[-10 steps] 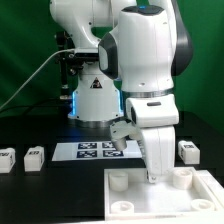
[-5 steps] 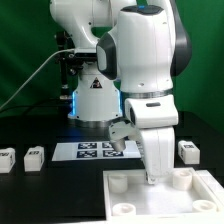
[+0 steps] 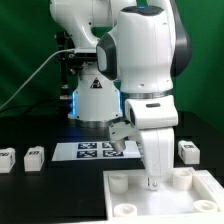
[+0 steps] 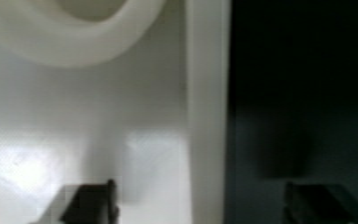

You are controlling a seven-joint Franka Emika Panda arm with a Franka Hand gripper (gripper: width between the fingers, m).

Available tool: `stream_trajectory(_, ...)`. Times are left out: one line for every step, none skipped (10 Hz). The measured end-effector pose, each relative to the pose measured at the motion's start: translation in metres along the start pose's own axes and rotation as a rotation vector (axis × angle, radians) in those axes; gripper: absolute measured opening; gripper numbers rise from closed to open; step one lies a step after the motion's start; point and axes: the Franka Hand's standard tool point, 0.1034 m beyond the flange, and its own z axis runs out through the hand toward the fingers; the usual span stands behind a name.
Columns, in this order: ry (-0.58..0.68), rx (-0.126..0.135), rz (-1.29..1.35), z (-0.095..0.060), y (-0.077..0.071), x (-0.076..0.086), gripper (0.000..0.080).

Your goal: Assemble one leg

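Note:
My gripper (image 3: 152, 183) hangs low over the far part of the large white plate (image 3: 130, 195), between its two far corner sockets. In the wrist view the gripper (image 4: 202, 205) is open and holds nothing. One finger (image 4: 91, 203) is over the plate's white surface (image 4: 87, 120) and the other is over the black table, so the plate's edge runs between them. A round socket (image 4: 91, 25) shows ahead. Two legs (image 3: 8, 159) (image 3: 33, 158) lie at the exterior view's left, and another leg (image 3: 188, 151) lies at its right, all apart from the gripper.
The marker board (image 3: 90, 150) lies flat behind the plate, in front of the arm's base (image 3: 95, 105). The black table (image 3: 50, 195) stretches to the exterior view's left of the plate.
My gripper has stayed at about the same height. The plate has shifted slightly toward the exterior camera; the legs have not moved.

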Motion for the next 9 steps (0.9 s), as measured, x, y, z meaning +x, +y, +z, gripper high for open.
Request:
stream_trajectory(0.000,0.000,0.000,0.0001,-0.0001,-0.0001,0.0487)
stream_trajectory(0.000,0.001,0.000,0.0003,-0.0002,-0.0003,0.0613)
stream_trajectory(0.000,0.001,0.001,0.0004,-0.0002,-0.0003,0.0638)
stream_trajectory(0.000,0.001,0.001,0.0005,-0.0003,-0.0004,0.0638)
stream_trajectory(0.000,0.001,0.001,0.0006,-0.0004,-0.0005,0.0648)
stream_trajectory(0.000,0.001,0.001,0.0007,-0.0004,-0.0006,0.0648)
stream_trajectory(0.000,0.002,0.001,0.0008,-0.0005,-0.0007,0.0649)
stream_trajectory(0.000,0.002,0.001,0.0008,-0.0005,-0.0008,0.0649)
stream_trajectory(0.000,0.002,0.001,0.0009,-0.0005,-0.0008,0.0649)
